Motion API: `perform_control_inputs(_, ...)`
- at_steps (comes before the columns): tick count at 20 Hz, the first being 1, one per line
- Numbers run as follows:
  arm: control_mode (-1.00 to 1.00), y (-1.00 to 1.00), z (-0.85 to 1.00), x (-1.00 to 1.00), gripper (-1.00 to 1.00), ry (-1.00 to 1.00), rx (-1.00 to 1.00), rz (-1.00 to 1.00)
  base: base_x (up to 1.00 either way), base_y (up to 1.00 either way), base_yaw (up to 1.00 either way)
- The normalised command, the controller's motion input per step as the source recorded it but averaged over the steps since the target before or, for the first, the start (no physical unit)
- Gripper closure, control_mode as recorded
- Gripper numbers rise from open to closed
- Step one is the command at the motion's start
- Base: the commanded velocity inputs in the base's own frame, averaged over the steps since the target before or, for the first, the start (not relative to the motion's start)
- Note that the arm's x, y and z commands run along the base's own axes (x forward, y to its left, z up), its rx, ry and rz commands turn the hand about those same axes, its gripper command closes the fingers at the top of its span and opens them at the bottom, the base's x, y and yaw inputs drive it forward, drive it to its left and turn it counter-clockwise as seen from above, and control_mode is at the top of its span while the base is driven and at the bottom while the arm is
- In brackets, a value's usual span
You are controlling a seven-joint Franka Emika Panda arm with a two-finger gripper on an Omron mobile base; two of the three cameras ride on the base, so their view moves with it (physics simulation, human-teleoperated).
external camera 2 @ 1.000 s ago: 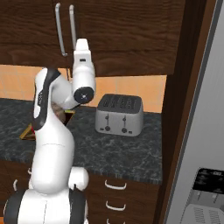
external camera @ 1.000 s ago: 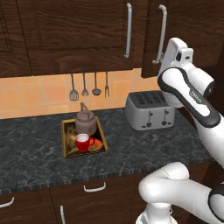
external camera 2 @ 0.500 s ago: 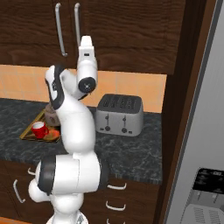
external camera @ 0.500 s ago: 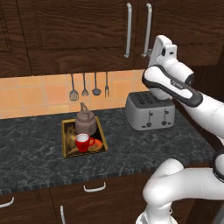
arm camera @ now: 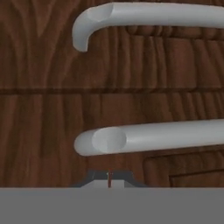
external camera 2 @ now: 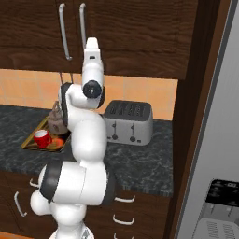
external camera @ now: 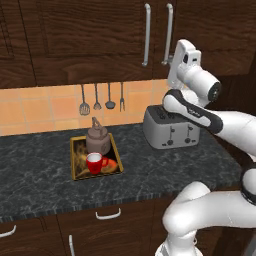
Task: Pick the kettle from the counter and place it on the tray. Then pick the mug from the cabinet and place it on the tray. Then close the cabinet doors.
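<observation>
Resting near the front edge of the shallow gold-rimmed tray (external camera: 76, 159) on the dark marbled stone counter (external camera: 165, 165), a small red mug (external camera: 94, 162) sits just in front of the squat brownish-grey kettle (external camera: 98, 139). Farther back, the white arm's gripper (arm camera: 109, 177), fingers pressed together, points at the closed dark wood cabinet doors (external camera: 90, 35) beside their white bar handles (external camera: 168, 34).

Kettle (external camera: 97, 140), red mug (external camera: 94, 163) on tray (external camera: 75, 159) (doors (external camera: 100, 35) shut)
</observation>
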Motion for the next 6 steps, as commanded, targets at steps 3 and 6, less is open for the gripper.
perform_control_inputs(3,-1.00,0.00,0.57,0.15,1.00,0.39,0.00,-0.09,0.00,0.00,0.00)
perform_control_inputs(6,-1.00,0.00,0.15,0.28,1.00,0.22,0.00,-0.07,0.00,0.00,0.00)
